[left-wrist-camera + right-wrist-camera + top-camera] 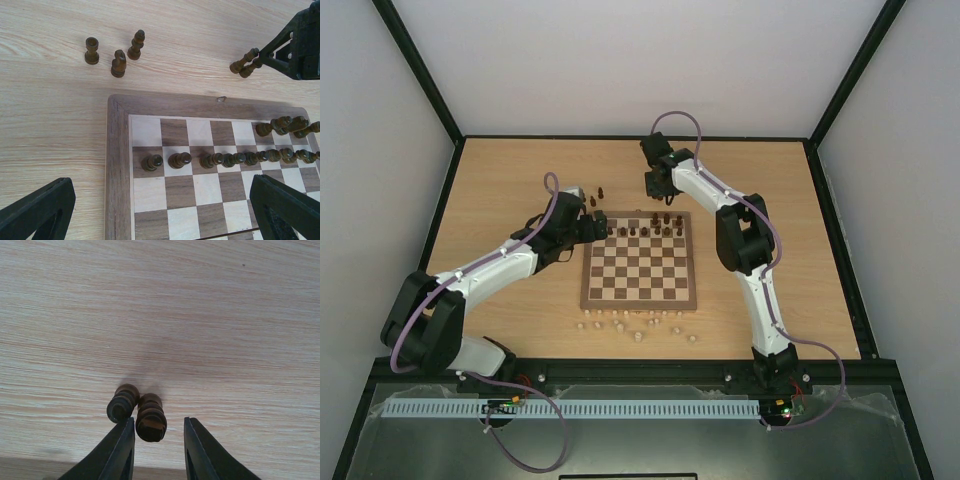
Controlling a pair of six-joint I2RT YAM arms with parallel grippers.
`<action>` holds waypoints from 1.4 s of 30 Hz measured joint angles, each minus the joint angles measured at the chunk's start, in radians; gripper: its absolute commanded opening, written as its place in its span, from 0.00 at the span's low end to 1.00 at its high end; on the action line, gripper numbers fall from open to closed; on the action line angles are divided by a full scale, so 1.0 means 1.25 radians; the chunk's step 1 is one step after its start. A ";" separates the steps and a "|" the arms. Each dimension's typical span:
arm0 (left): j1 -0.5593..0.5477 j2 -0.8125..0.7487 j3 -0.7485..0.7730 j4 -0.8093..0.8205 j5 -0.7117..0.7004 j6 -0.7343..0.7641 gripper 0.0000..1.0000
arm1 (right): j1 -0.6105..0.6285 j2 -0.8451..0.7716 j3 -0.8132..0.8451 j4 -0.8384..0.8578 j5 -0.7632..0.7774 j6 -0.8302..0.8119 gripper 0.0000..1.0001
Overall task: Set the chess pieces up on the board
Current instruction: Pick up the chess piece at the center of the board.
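Note:
The board [640, 298] lies mid-table. Dark chess pieces stand in a row [225, 159] along its second far rank, with a few more [287, 124] on the back rank at the right. Three dark pieces [118, 63] stand on the table beyond the board's far-left corner. Two more dark pieces [123, 402] stand side by side on the table under my right gripper [159, 422], which is open; one of them [150, 417] sits between its fingers, close to the left finger [122, 450]. My left gripper [162, 200] is open and empty above the board's far-left squares.
Several pale beige pieces [632, 325] lie scattered on the table in front of the board's near edge. The right gripper's black body [300, 40] shows at the top right of the left wrist view. Black frame rails border the table.

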 measured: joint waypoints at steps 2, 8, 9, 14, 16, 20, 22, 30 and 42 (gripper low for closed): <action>0.000 0.000 0.000 0.000 0.000 0.000 0.99 | 0.000 0.000 0.000 0.000 0.001 0.000 0.28; 0.000 0.000 0.000 0.000 0.000 0.000 0.99 | 0.000 0.007 0.007 -0.001 0.004 0.000 0.28; 0.000 0.000 0.000 0.000 0.000 0.000 0.99 | 0.000 0.012 0.014 -0.002 0.005 0.000 0.28; 0.000 0.000 0.000 0.000 0.000 0.000 0.99 | 0.000 0.035 0.035 -0.003 0.006 0.000 0.28; 0.000 0.000 0.000 0.000 0.000 0.000 0.99 | 0.000 0.042 0.039 -0.004 0.007 0.000 0.28; 0.000 0.000 0.000 0.000 0.000 0.000 0.99 | -0.001 0.049 0.040 -0.005 0.007 0.000 0.28; 0.000 0.000 0.000 0.000 0.000 0.000 0.99 | -0.002 0.049 0.040 -0.005 0.007 0.000 0.27; 0.000 0.000 0.000 0.000 0.000 0.000 0.99 | -0.009 0.055 0.040 -0.004 0.008 0.000 0.27; 0.000 0.000 0.000 0.000 0.000 0.000 0.99 | -0.023 0.064 0.040 -0.004 0.009 0.000 0.23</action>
